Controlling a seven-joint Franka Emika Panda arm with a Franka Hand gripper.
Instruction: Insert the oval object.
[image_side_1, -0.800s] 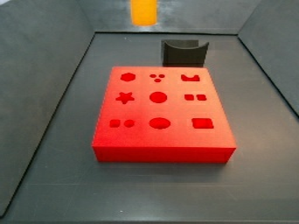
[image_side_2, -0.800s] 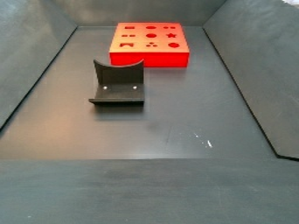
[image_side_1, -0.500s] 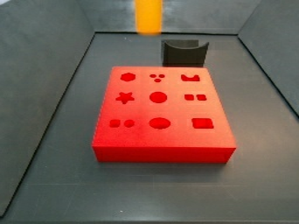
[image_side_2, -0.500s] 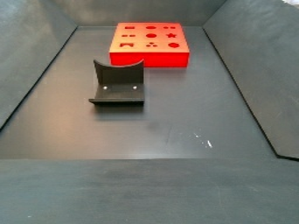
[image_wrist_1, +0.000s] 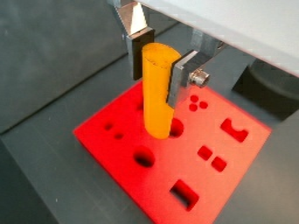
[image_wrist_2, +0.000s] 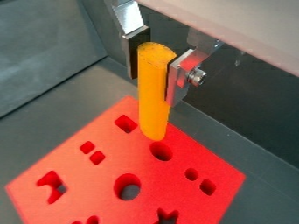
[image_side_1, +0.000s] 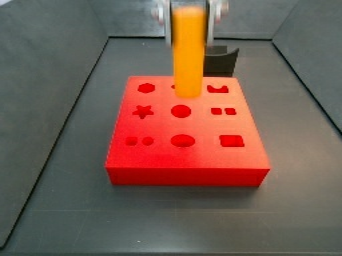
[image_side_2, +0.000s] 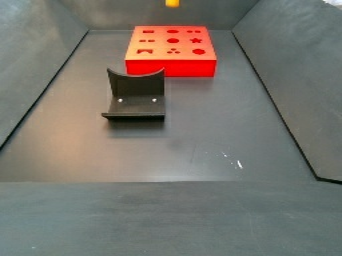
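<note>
Above the red block (image_side_1: 186, 142), claw (image_wrist_1: 159, 59) grips upright oval object (image_wrist_1: 158, 92).

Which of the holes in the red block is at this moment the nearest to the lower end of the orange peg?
In a wrist view, the oval hole lies just under the oval object held in the gripper; other holes in the red block lie farther away.

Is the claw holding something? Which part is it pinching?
Yes. The claw holds the orange peg upright by its top end, above the red block. The rest of the peg hangs free below the fingers.
</note>
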